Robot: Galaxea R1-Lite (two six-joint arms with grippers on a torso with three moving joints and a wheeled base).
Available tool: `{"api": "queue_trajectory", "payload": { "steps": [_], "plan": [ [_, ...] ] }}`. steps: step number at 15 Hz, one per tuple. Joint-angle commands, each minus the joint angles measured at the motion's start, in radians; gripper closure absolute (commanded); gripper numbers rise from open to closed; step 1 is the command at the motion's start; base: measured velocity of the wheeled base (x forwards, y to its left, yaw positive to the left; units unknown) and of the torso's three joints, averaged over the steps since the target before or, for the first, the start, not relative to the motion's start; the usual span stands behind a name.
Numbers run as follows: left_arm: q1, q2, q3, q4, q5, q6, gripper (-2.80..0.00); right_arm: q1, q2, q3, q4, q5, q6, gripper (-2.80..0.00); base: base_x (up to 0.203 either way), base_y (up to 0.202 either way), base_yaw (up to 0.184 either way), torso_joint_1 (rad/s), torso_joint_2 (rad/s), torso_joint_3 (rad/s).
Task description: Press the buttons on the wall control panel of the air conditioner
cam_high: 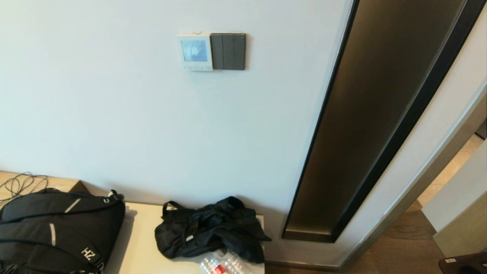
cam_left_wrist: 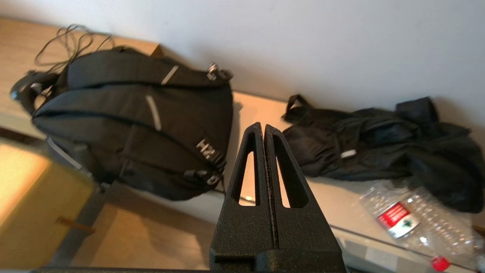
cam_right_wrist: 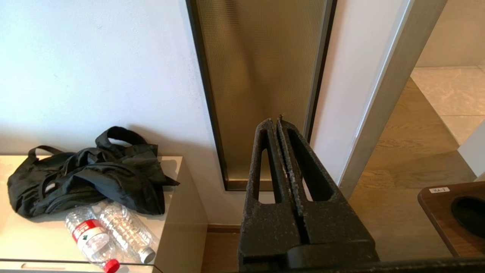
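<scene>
A: Nearest the robot?
B: Left claw point(cam_left_wrist: 264, 129) clenched, empty, above the bench point(cam_left_wrist: 261, 113); right claw point(cam_right_wrist: 276, 122) clenched too, off the bench's right end.
A: On the bench?
B: Backpack point(cam_high: 57, 228), black bag point(cam_high: 209, 228), bottles point(cam_high: 224, 264) in front of the bag.
A: And the panel point(cam_high: 194, 52)?
B: High on the wall above the bench, buttons point(cam_high: 197, 67) along its bottom edge, grey switch point(cam_high: 228, 51) touching its right side.

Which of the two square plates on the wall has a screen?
The small white plastic control panel, the left one of the pair: it carries a pale blue screen. The dark grey switch plate touching its right side has only three tall rockers.
</scene>
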Motion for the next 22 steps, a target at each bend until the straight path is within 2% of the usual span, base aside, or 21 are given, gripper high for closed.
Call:
{"api": "queue_trajectory", "payload": {
  "steps": [1, 3, 4, 8, 9, 11, 12, 13, 17, 20, 22],
  "plan": [
    [0.0, 0.0, 0.008, 0.048, 0.051, -0.007, 0.0, 0.0, 0.002, 0.001, 0.0, -0.001, -0.001, 0.0, 0.0, 0.0, 0.0, 0.0, 0.0, 0.0],
    [0.012, 0.017, 0.005, 0.065, 0.134, -0.014, 0.0, 0.0, 0.002, 0.002, 0.0, 0.0, -0.001, 0.0, 0.0, 0.0, 0.0, 0.0, 0.0, 0.0],
    [0.026, 0.026, 0.005, 0.065, 0.15, -0.019, 0.0, 0.0, 0.002, 0.002, 0.0, -0.001, -0.001, 0.0, 0.0, 0.0, 0.0, 0.0, 0.0, 0.0],
    [0.096, 0.002, 0.004, 0.067, 0.15, -0.025, 0.0, 0.0, 0.002, 0.0, 0.0, -0.001, -0.001, 0.0, 0.0, 0.0, 0.0, 0.0, 0.0, 0.0],
    [0.097, -0.02, 0.003, 0.072, 0.132, -0.023, 0.0, 0.0, 0.002, 0.0, 0.0, 0.001, -0.001, 0.0, 0.0, 0.0, 0.0, 0.0, 0.0, 0.0],
    [0.097, -0.052, -0.004, 0.101, 0.044, -0.021, 0.0, 0.0, 0.002, 0.002, 0.0, -0.001, -0.001, 0.0, 0.0, 0.0, 0.0, 0.0, 0.0, 0.0],
    [0.097, -0.061, -0.006, 0.113, 0.027, -0.02, 0.0, 0.0, 0.002, 0.001, 0.0, 0.001, -0.001, 0.0, 0.0, 0.0, 0.0, 0.0, 0.0, 0.0],
    [0.104, -0.067, -0.011, 0.127, 0.03, -0.011, 0.0, 0.0, 0.002, 0.0, 0.0, 0.0, -0.001, 0.0, 0.0, 0.0, 0.0, 0.0, 0.0, 0.0],
    [0.218, -0.173, -0.019, 0.155, 0.006, 0.062, 0.0, 0.0, 0.002, 0.001, 0.0, 0.0, -0.001, 0.0, 0.0, 0.0, 0.0, 0.0, 0.0, 0.0],
    [0.227, -0.229, -0.024, 0.172, -0.168, 0.064, 0.0, 0.0, 0.002, 0.002, 0.0, 0.001, -0.001, 0.0, 0.0, 0.0, 0.0, 0.0, 0.0, 0.0],
    [0.224, -0.251, -0.011, 0.167, -0.236, 0.061, 0.0, 0.0, 0.002, 0.002, 0.0, 0.001, -0.001, 0.0, 0.0, 0.0, 0.0, 0.0, 0.0, 0.0]
  ]
}}
